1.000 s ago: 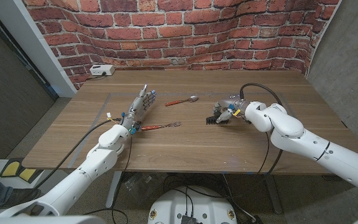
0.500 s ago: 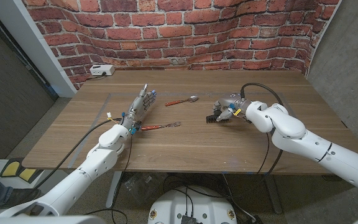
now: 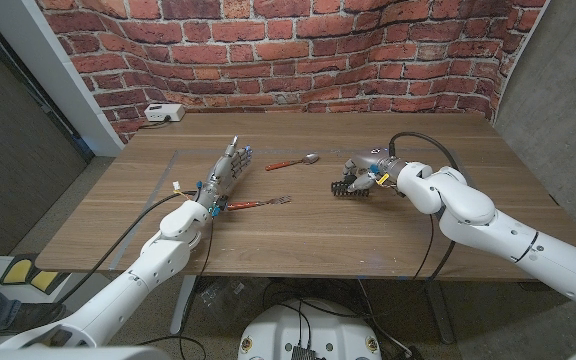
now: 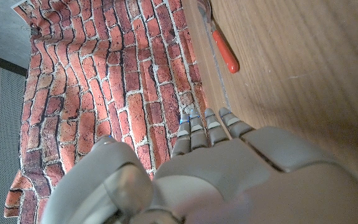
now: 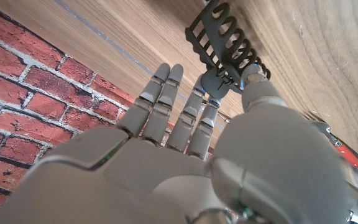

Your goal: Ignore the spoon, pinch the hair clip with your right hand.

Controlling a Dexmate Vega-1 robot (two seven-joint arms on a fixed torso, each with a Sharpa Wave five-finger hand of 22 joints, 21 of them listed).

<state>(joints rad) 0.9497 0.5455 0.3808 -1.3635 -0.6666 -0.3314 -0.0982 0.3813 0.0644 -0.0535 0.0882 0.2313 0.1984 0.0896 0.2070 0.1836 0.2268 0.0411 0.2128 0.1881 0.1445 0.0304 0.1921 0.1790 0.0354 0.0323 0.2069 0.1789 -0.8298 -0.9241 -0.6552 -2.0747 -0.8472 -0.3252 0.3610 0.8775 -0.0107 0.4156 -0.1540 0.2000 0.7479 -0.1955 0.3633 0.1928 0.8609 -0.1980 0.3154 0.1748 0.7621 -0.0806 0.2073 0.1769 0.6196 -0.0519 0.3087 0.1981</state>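
Nearest the robot, a red-handled fork (image 3: 259,203) is lying on the wooden table (image 3: 298,235), just beside the left hand (image 3: 226,170). That hand is waiting with its fingers straight and pressed together, holding nothing, and it is sitting where it was a second ago.

To the right, at about the same depth, the right hand (image 3: 365,178) is pinching the black hair clip (image 3: 347,187). In the right wrist view the thumb and a finger (image 5: 213,99) are closing on the clip's handle end (image 5: 219,81), while the other fingers are standing straight beside it and the comb-like teeth (image 5: 225,40) are pointing away toward the table. Over the last second the clip has been shifting slightly with the hand, with its teeth now hanging at the hand's left side; whether it is clear of the table cannot be told. That suggests the pinch is already taking hold, so the task looks close to done.

Farther back, the spoon (image 3: 292,161) with its red handle is lying untouched between the two hands, well apart from the clip. Beyond it, a small white box (image 3: 164,114) is sitting at the table's far left, near the brick wall (image 3: 288,50).
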